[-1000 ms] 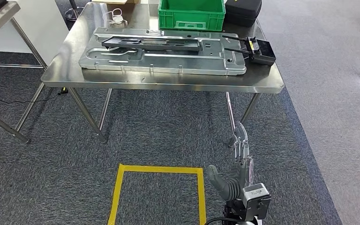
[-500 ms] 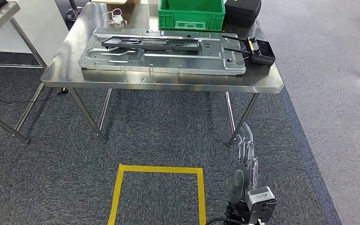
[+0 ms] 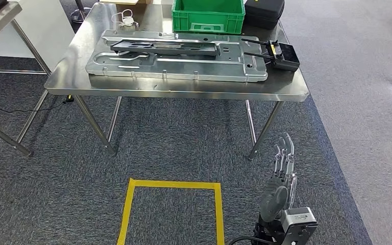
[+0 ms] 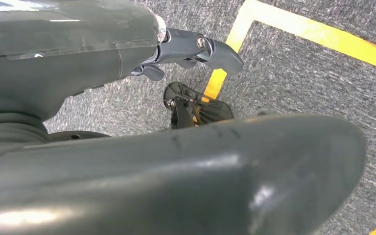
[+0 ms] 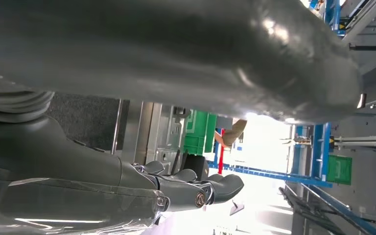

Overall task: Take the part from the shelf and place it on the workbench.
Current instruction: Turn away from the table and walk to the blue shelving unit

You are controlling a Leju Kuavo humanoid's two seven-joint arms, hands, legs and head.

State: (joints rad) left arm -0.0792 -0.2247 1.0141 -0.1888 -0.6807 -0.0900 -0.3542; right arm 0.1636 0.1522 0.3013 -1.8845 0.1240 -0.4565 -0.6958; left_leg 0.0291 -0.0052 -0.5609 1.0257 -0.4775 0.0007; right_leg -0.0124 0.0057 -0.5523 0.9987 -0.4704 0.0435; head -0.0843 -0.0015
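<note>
green crate (image 3: 207,16) cut off by top edge, left hand (image 4: 186,49) mostly hidden

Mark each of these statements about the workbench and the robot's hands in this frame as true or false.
1. A long metal part lies flat on the steel table. True.
2. The right hand holds that part. False: it hangs low beside the table leg, fingers straight, holding nothing.
3. A green crate stands at the table's far edge. True.
4. The black remote with antennas lies on the floor. False: it sits on the table, by the part's right end.
5. A square of yellow tape marks the carpet in front of the table. True.
6. The left hand grips a tool. False: it is empty, above the carpet.
</note>
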